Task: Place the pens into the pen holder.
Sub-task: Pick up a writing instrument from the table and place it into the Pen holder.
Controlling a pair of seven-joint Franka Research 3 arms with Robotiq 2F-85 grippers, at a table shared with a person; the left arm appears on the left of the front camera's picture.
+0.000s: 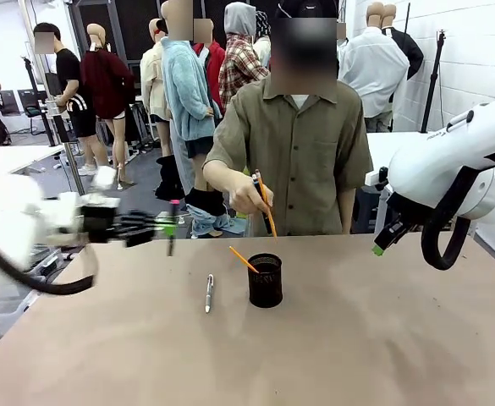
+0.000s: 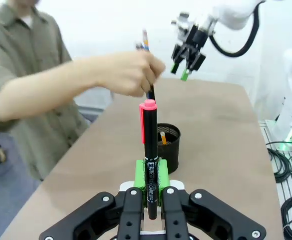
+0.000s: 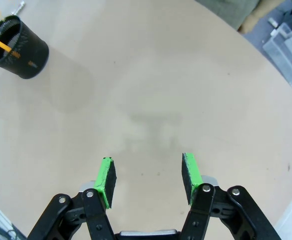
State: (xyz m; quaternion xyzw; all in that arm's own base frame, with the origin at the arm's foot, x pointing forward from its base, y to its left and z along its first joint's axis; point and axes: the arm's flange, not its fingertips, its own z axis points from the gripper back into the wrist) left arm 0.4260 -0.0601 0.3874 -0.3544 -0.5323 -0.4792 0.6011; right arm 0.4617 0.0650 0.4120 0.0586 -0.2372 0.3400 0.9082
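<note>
**Black marker in the left gripper, right gripper empty**

Black-barrelled and capped in red, the dark pen (image 2: 149, 145) stands upright between the pads of the left gripper (image 2: 149, 176), whose jaws are closed tight on its lower half. White print runs along the barrel; it seems to read "CARE", and the rest is too small to make out. In the front view the left arm reaches in level from the left, blurred, carrying the pen above the table (image 1: 382, 338), left of the pen holder (image 1: 266, 282) and apart from it.

An orange pencil (image 1: 242, 259) leans in the black mesh holder, its end pointing up and left. The white-silver pen (image 1: 209, 293) lies on the table just left of the holder.

Beyond the holder, the person's hand (image 1: 249, 196) grips a second orange pencil (image 1: 268, 216) and another dark pen, points down.

On the right, the raised arm angles the right gripper (image 3: 148, 177) down over bare tabletop, jaws spread wide with nothing between them.
</note>
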